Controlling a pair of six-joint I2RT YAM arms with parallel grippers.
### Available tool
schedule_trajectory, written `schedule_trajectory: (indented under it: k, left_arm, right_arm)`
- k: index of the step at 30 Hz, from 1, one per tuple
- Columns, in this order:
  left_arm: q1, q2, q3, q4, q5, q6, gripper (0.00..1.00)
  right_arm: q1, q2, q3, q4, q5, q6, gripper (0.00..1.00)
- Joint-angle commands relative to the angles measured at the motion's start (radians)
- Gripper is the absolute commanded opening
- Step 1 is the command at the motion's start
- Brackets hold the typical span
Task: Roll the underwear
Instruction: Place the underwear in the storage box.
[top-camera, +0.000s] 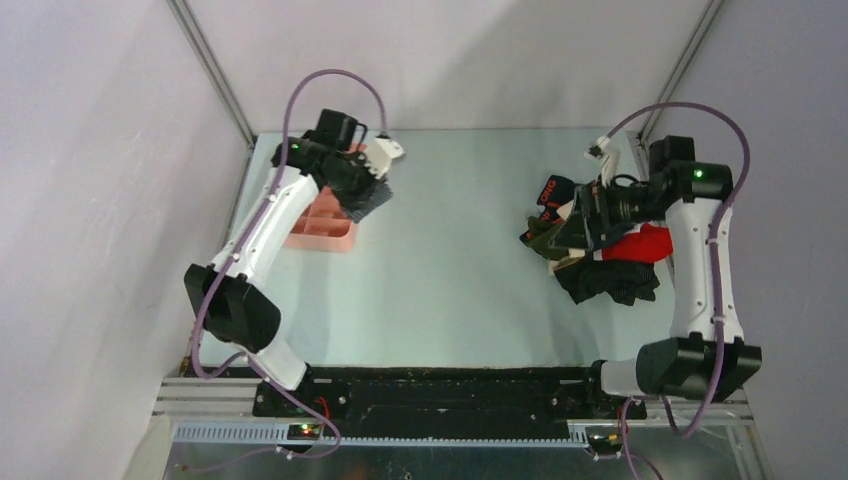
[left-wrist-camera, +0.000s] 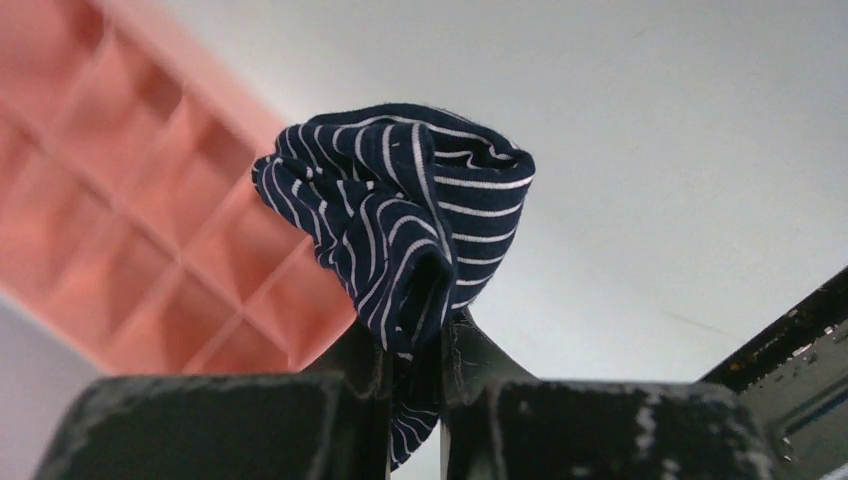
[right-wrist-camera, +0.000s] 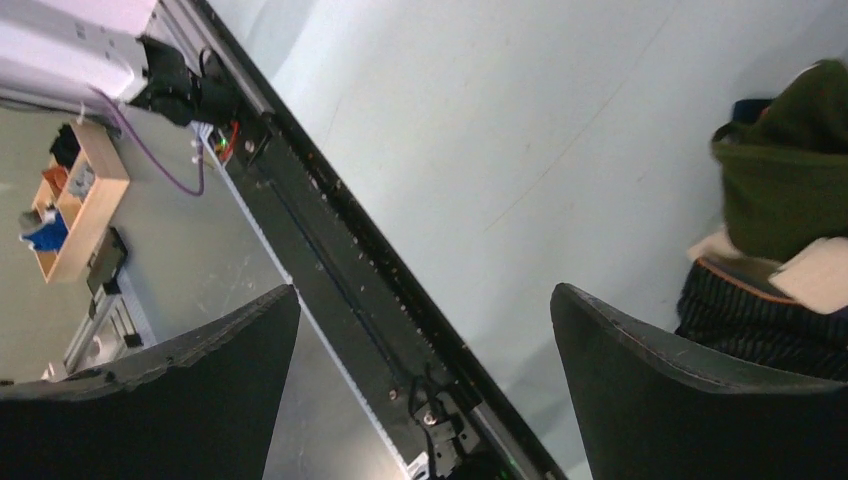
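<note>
Underwear (left-wrist-camera: 400, 220), striped and rolled: pinching it in the left gripper (left-wrist-camera: 415, 370) near the pink tray (left-wrist-camera: 130, 200), likely for a compartment, holding the right gripper (right-wrist-camera: 422, 295) spread by the pile (top-camera: 620, 285).

Rolled navy-striped brief (left-wrist-camera: 400, 230) pinched aloft; other briefs (top-camera: 615, 280) heaped at right.

Pink tray (top-camera: 325, 238): lying on the left side of the table, compartments facing up.
Table (top-camera: 450, 290): carrying the tray.

The striped underwear (left-wrist-camera: 400, 220) is soft knitted cloth, the pink tray (left-wrist-camera: 130, 230) smooth plastic, the table (top-camera: 450, 280) matt.
</note>
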Motion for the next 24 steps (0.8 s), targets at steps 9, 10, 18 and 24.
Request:
schedule_trajectory:
  k: [9,10,18,24]
  left_arm:
    - [0.208,0.041,-0.055,-0.095,-0.188,0.332,0.00]
    - [0.222,0.046,-0.057,-0.080,-0.193,0.422,0.00]
    - [0.282,0.255,0.089,-0.267,-0.208,0.817,0.00]
    - [0.297,0.336,0.121,-0.290,-0.183,0.945,0.00]
  right_arm:
    - [0.034,-0.147,-0.136,-0.007,0.163,0.055,0.99]
    - [0.028,-0.149,-0.141,-0.008,0.164,0.055,0.99]
    - [0.002,-0.168,-0.182,-0.017,0.163,0.048,0.99]
    - [-0.007,-0.171,-0.213,-0.018,0.188,0.035,0.99]
